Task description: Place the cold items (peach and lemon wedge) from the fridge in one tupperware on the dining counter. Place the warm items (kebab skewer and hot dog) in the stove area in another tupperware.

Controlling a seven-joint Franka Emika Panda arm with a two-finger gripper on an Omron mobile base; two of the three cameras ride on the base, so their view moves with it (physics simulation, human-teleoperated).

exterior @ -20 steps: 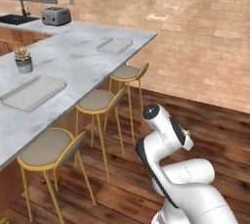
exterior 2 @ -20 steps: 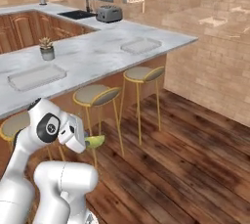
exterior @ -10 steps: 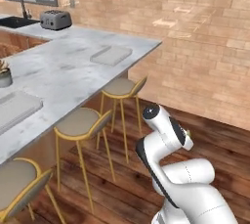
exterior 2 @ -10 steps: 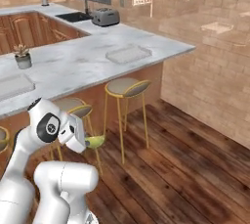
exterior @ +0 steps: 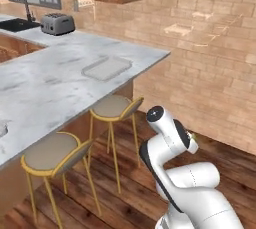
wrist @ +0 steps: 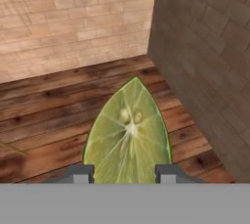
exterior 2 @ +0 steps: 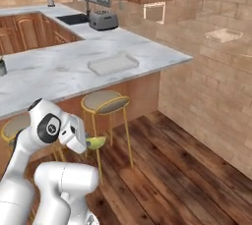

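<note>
We found the lemon wedge clamped between the tips of the end effector, carried low over the wooden floor, well apart from the tupperware on the marble surface. Our concern was the hold: the wedge was narrow and pinched only at its base, so a jolt from the driving base could shake it loose. The stools beside the arm posed a collision risk.
</note>
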